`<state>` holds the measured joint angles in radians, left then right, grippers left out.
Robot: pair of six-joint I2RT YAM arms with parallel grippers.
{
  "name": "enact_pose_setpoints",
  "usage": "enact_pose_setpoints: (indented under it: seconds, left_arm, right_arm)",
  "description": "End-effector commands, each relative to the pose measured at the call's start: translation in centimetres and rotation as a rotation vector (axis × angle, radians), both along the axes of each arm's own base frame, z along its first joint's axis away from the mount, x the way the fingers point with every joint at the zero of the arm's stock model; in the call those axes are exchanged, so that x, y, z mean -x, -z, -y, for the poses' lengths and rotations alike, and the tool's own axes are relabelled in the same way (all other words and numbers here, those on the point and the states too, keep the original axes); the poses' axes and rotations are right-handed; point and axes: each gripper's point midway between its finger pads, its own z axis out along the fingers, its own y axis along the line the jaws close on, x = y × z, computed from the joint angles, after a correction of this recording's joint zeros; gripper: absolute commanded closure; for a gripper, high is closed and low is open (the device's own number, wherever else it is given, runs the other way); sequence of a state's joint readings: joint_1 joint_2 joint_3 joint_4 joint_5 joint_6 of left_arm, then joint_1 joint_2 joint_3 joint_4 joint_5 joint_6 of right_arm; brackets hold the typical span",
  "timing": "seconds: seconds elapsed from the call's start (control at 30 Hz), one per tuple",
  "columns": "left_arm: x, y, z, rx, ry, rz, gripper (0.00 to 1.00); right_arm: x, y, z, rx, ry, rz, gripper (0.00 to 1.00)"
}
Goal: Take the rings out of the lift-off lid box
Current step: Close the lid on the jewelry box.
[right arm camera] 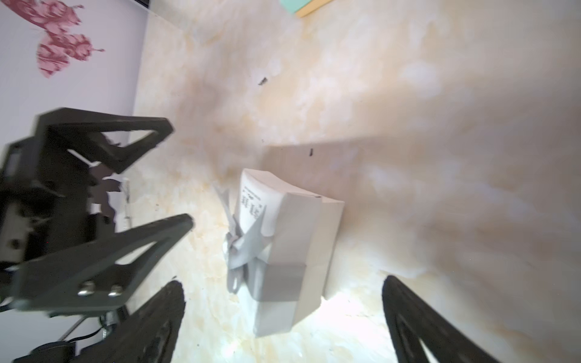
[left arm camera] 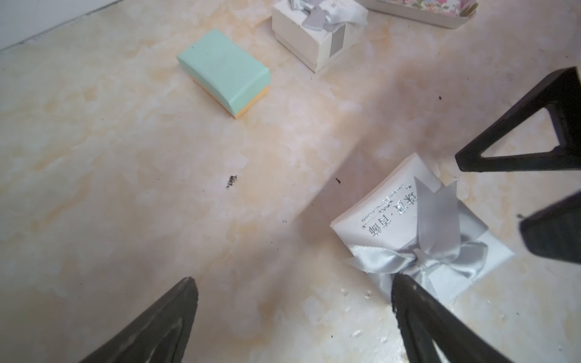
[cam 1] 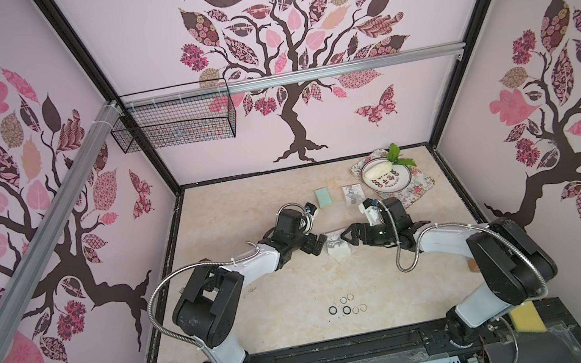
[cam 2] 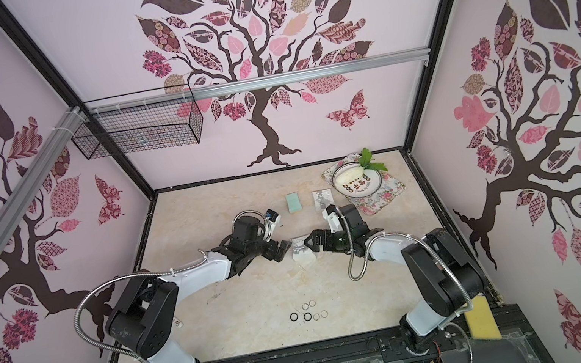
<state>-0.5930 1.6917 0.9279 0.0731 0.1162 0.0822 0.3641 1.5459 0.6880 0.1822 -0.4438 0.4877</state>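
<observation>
The rings (cam 1: 345,306) are lying loose on the marble-look table (cam 1: 260,295), six in a small cluster near the front edge, two black and four pale, well apart from every box. To my eye the emptying is looking done. The lift-off lid box (cam 1: 336,246), white with a silver bow, is sitting mid-table with its lid on. The arms are facing each other across it, the left gripper (cam 1: 316,245) just beside it on one side and the right gripper (cam 1: 347,239) on the other. Both are standing with jaws spread wide and holding nothing. In the left wrist view one left finger (left arm camera: 408,301) is overlapping the bow, though I cannot tell whether it is truly touching. If the step in hand is clearing off the box, I'd be raising each arm straight up before drawing it toward its base, so no finger is snagging the ribbon and dragging so light a box along. Room is looking generous, with bare table lying between the box and the rings and out to the left. Farther back a mint-green box (cam 1: 323,197) and a second ribboned box (cam 1: 353,194) are sitting near each other. The plate (cam 1: 397,183) on its floral tray (cam 1: 418,189) is crowding the rear right corner close behind the right wrist, so that arm is getting the tighter side. The rings are lying between the two arm bases, so any low sweep homeward is risking scattering them.
</observation>
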Motion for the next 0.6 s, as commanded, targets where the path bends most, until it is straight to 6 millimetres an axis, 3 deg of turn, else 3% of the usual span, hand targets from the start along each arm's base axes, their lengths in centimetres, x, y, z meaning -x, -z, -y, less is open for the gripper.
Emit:
enact_pose_setpoints:
  seconds: [0.0, 0.13, 0.43, 0.57]
  left_arm:
    - [0.6, -0.3, -0.9, -0.012, -0.007, 0.014, 0.02]
    - [0.9, -0.5, -1.3, -0.01, -0.016, 0.02, 0.02]
    - [1.5, -0.1, -1.5, 0.011, -0.017, 0.008, 0.02]
    - [1.7, 0.2, -1.6, 0.014, -0.017, 0.005, 0.02]
  right_arm:
    - [-0.6, 0.3, 2.1, 0.157, 0.041, 0.018, 0.0]
    - [-1.2, 0.6, 2.3, 0.238, 0.041, 0.036, 0.0]
    - [-2.1, 0.5, 0.5, 0.307, 0.012, 0.065, 0.0]
    - [-2.2, 1.0, 0.9, 0.362, 0.023, 0.063, 0.0]
